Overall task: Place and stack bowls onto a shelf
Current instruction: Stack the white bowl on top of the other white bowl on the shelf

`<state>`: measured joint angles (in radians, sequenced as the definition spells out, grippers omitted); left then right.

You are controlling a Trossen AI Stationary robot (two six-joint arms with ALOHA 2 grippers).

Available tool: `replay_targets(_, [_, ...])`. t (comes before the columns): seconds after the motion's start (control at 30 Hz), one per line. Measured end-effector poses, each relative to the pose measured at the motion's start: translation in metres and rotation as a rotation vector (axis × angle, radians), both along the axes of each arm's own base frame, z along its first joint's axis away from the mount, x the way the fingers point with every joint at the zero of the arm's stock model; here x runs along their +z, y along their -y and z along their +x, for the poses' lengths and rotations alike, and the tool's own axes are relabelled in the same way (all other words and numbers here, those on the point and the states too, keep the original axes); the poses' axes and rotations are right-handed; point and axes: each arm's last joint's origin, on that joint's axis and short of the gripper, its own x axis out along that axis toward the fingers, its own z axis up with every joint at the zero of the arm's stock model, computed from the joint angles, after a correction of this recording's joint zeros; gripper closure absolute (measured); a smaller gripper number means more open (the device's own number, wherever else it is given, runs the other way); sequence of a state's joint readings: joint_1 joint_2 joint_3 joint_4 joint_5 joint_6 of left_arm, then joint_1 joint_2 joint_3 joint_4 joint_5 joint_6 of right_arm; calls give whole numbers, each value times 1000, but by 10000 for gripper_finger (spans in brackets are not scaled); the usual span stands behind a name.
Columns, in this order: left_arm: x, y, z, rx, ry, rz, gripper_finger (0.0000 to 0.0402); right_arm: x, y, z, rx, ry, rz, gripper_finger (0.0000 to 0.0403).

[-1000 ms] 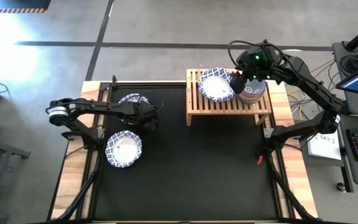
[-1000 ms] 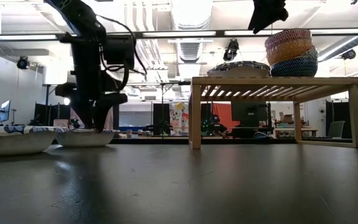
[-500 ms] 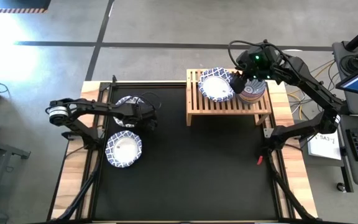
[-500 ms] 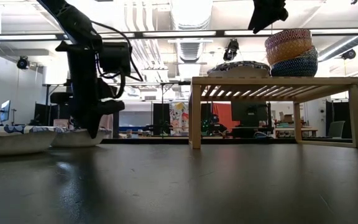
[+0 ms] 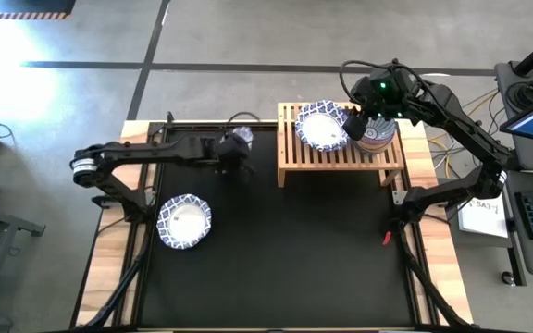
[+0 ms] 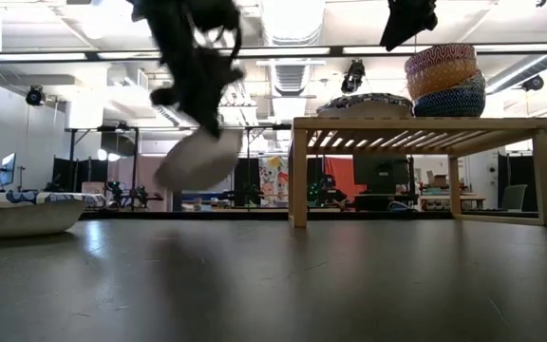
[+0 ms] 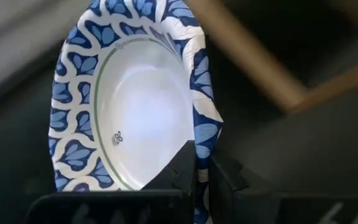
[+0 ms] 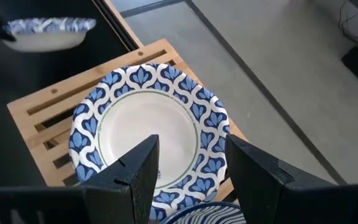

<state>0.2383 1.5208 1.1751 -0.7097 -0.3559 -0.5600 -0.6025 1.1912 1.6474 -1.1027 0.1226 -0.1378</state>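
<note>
My left gripper [image 5: 231, 148] is shut on a white bowl with a blue-patterned rim [image 7: 135, 106], which hangs tilted in the air [image 6: 198, 160] left of the shelf [image 5: 340, 159]. A second such bowl [image 5: 184, 221] rests on its base on the black table at the left. A third one [image 5: 322, 126] sits on the shelf's slats, beside a stack of smaller patterned bowls [image 5: 376, 137]. My right gripper [image 8: 188, 174] hovers open above the shelf, its fingers over the bowl [image 8: 145, 130] without touching it. My left gripper pinches the bowl's rim [image 7: 199, 146] between its two fingers, one finger [image 7: 180, 171] inside the bowl and the other [image 7: 224, 175] outside. The fingers slant down onto the rim's upper part. The bowl is lifted clear of the table and hangs tilted below them.
The light-wood shelf [image 6: 416, 123] stands at the table's far right on short legs. The black mat in the middle and near part lies bare. Cables, a keyboard and a laptop lie beyond the table's right edge [image 5: 526, 213].
My left gripper has shut on the rim of the back one of the two bowls at the table's left. It has lifted the bowl off the table and carried it up and toward the shelf. The bowl has tipped from level to steeply tilted. The other bowls stayed in place.
</note>
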Motion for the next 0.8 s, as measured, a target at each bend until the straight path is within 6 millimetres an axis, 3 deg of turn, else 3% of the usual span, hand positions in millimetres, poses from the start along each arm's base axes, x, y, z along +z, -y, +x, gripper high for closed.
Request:
replay_targets(0.17, [55,10,15,-79,60,217,401,1,0,-1,0,0,-8,229])
replay_targets(0.3, [85,21,23,-168,75,369,401,4,1,-1,-48,25,-44,229])
replay_targets(0.67, [106,36,46,-429,200,685,401,11,5,2,-107,99,-96,229])
replay_targets(0.8, [102,38,53,-556,290,720,402,13,3,-1,-86,105,-100,229])
